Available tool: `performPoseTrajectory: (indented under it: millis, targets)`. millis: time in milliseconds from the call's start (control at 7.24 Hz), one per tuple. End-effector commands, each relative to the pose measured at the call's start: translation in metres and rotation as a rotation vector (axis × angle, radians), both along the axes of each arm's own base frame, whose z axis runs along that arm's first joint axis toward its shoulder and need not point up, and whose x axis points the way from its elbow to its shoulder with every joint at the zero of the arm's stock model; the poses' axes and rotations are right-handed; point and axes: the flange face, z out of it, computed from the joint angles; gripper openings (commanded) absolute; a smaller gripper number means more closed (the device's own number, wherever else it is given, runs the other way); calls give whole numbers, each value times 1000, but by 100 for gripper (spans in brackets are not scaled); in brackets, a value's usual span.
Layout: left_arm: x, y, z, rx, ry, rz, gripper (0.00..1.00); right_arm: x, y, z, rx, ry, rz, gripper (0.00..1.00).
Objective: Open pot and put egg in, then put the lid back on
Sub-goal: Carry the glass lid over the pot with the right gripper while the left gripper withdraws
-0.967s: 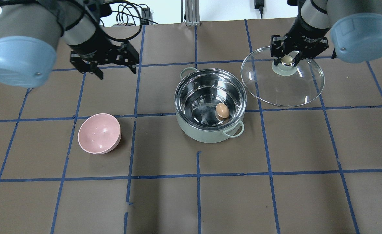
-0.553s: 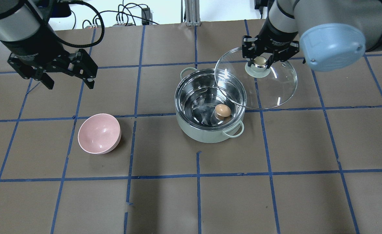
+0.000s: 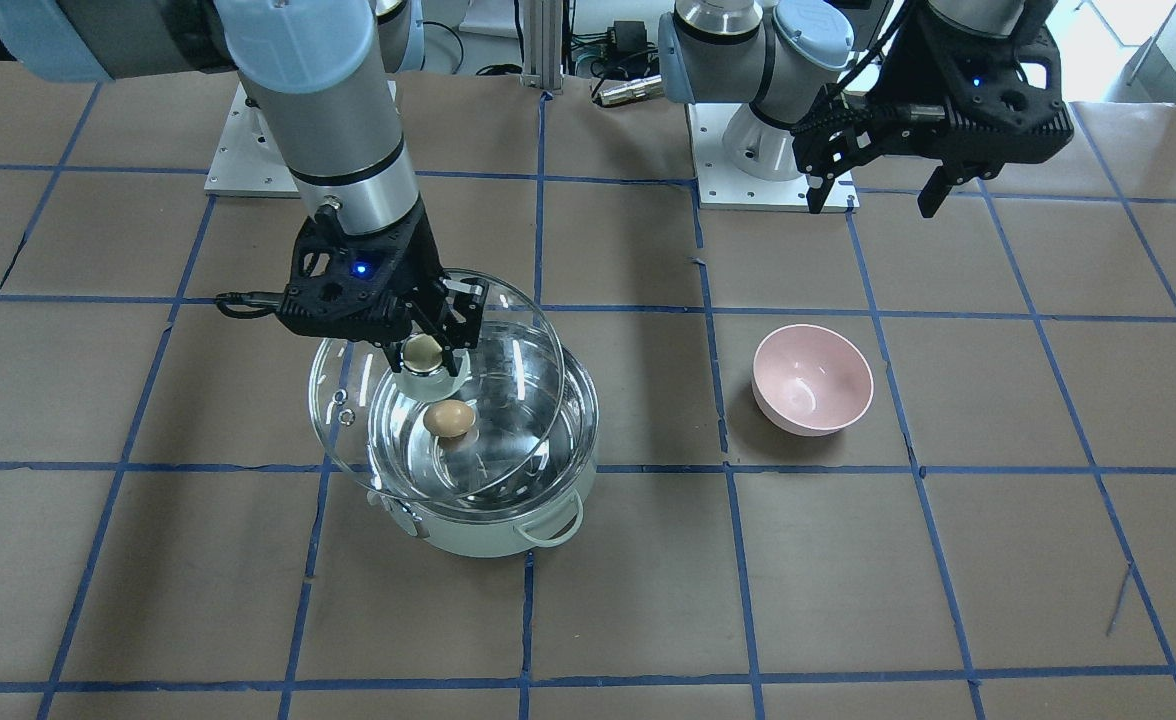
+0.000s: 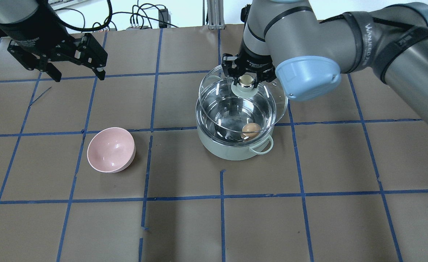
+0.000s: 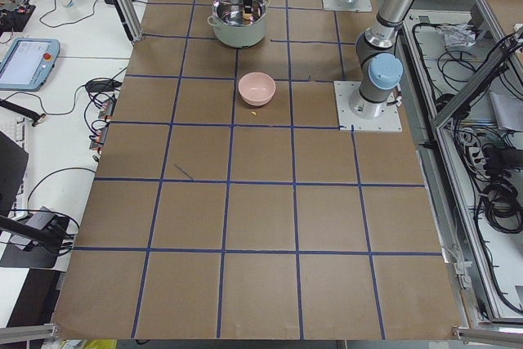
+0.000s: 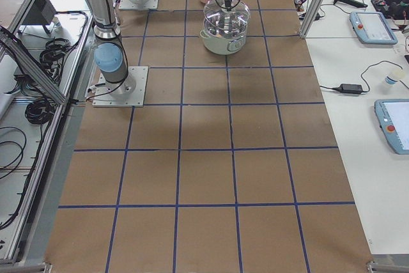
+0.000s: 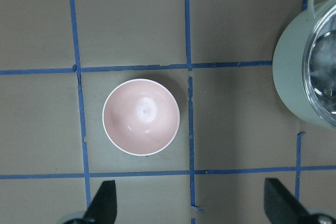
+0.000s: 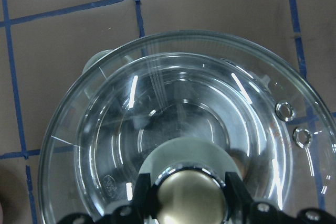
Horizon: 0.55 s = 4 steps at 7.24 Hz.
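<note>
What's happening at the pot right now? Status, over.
Right pincer shut on lid, left pincer open, empty. Lid above pot, not seated; egg inside. Pink bowl well aside.

- Right arm (image 4: 308, 32): smooth grey tube sections, with a black strap bearing white lettering I cannot fully read.
- Joint caps (image 4: 307, 78): round, pale blue, with a small screw near the rim.
- Right pincer (image 3: 426, 352): black angular housing with a tiny blue light.
- Left arm (image 3: 748, 50): the same grey and pale blue, with black cables trailing along it.
- Left pincer (image 3: 873, 195): black, with two tapering fingers and a blue light.
- Base plates (image 3: 728, 185): white squares dotted with screw holes.
</note>
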Motion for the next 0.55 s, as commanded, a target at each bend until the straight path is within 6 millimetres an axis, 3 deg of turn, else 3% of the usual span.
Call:
performPoseTrajectory:
  millis: [0,415]
  targets:
    - [-3,15,1,0,-12,-8,100,25,-1,-20,-31,-13,32,37]
    - [-2,19,-6,8,-12,-14,100,21,4,-42,-10,6,59,37]
